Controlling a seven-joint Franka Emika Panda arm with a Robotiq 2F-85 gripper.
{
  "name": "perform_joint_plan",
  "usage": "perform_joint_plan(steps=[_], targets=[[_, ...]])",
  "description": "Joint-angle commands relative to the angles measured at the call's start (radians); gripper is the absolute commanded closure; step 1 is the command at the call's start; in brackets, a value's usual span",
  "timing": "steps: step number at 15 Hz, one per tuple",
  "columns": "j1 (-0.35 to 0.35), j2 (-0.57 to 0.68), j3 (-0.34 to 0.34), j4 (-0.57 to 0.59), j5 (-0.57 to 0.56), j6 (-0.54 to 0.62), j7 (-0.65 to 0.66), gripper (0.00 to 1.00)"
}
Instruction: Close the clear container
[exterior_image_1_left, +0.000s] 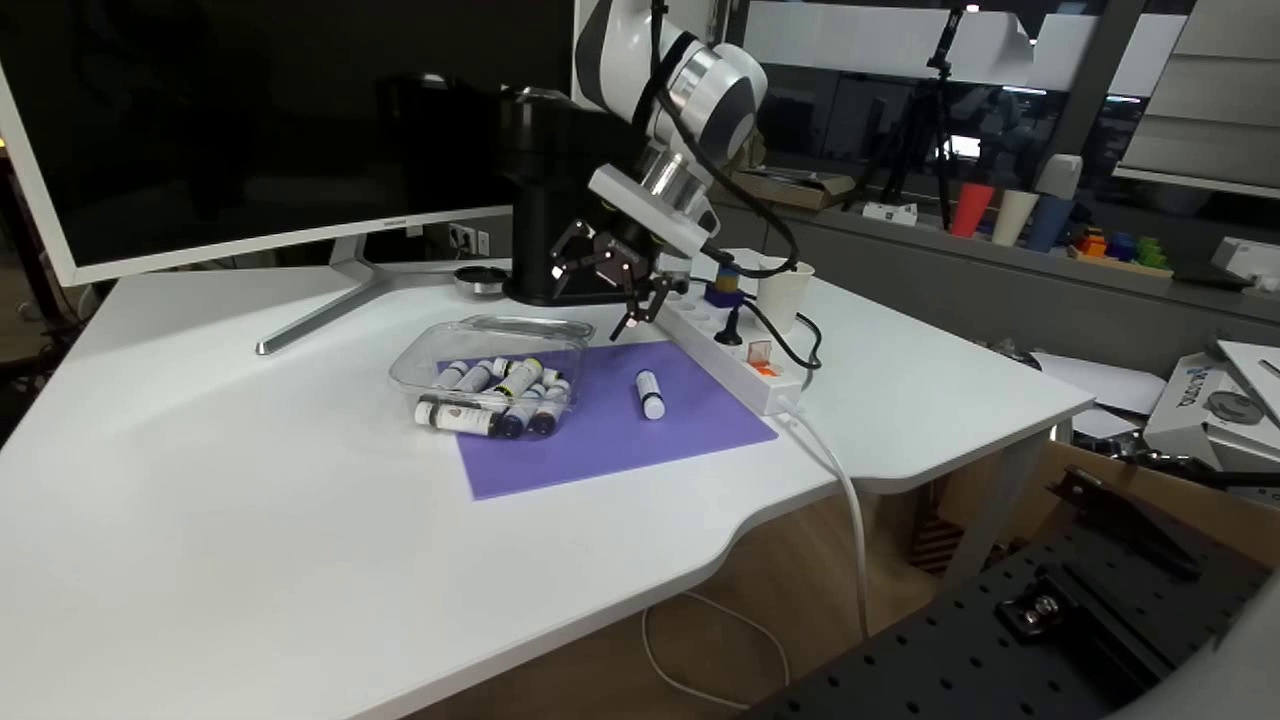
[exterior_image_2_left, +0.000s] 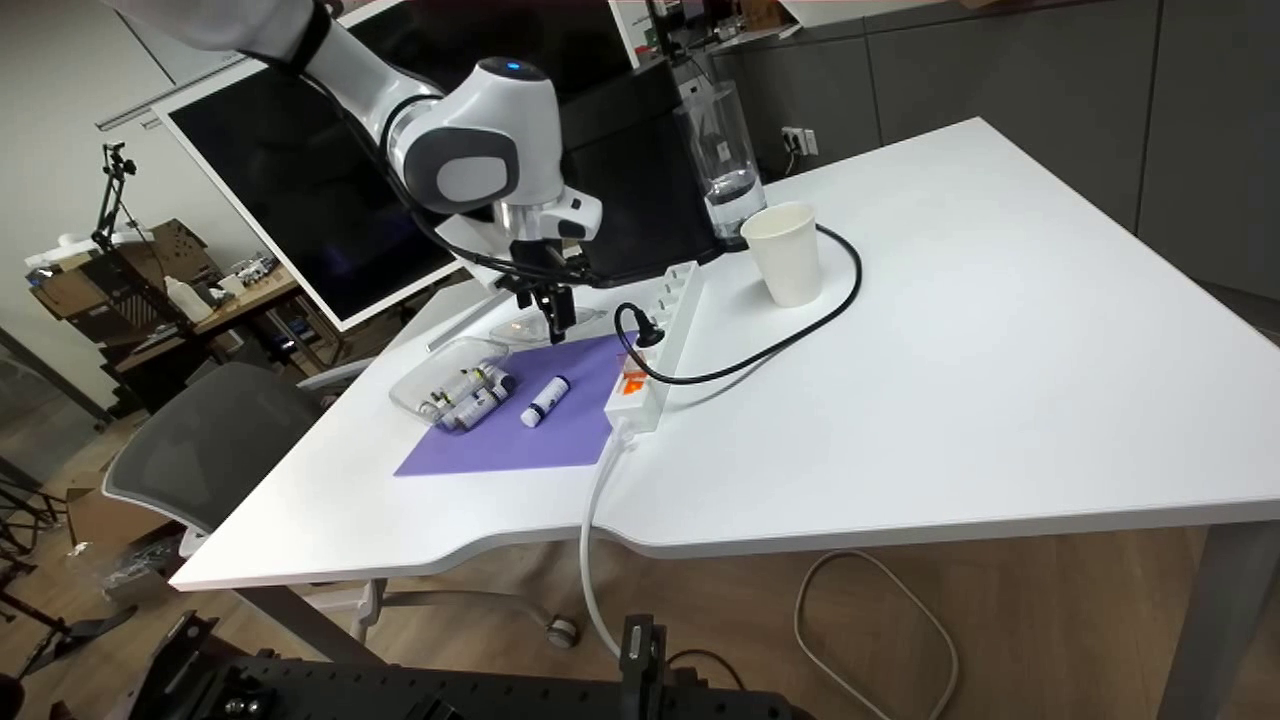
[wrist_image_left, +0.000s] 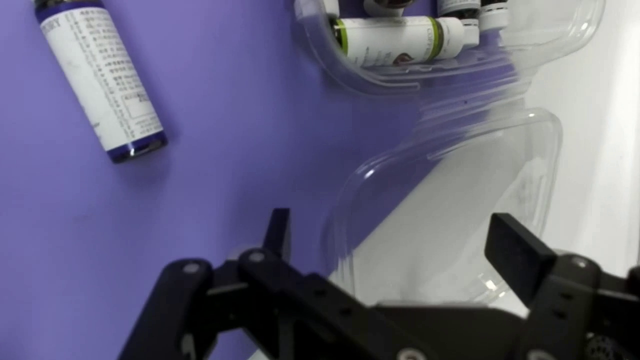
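Clear container (exterior_image_1_left: 466, 345) open nr tool (wrist_image_left: 391, 225), apart; lid (wrist_image_left: 447, 202) btwn fingers (wrist_image_left: 517, 255), wrist vw.

Both exterior views: bottles (exterior_image_1_left: 519, 378) in container (exterior_image_1_left: 430, 352); container across mat (exterior_image_1_left: 600, 450) edge; lid (exterior_image_2_left: 522, 328) behind; loose bottle (exterior_image_1_left: 650, 394) on mat, right of container; power strip (exterior_image_1_left: 725, 368) farther right, beside mat.

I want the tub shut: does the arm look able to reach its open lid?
Probably yes: the gripper hangs open above the lid, and nothing visible lies between them.
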Motion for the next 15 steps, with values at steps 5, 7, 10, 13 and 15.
perform_joint_plan(steps=[5,7,10,13,15], targets=[[-0.025,0.078,0.059,0.046,-0.002,0.133,-0.068,0.00],[-0.050,0.090,0.097,0.050,0.016,0.175,-0.132,0.00],[-0.114,0.101,0.179,0.054,0.070,0.217,-0.257,0.00],[-0.188,0.106,0.251,0.059,0.145,0.194,-0.406,0.00],[-0.227,0.104,0.279,0.058,0.197,0.160,-0.518,0.00]])
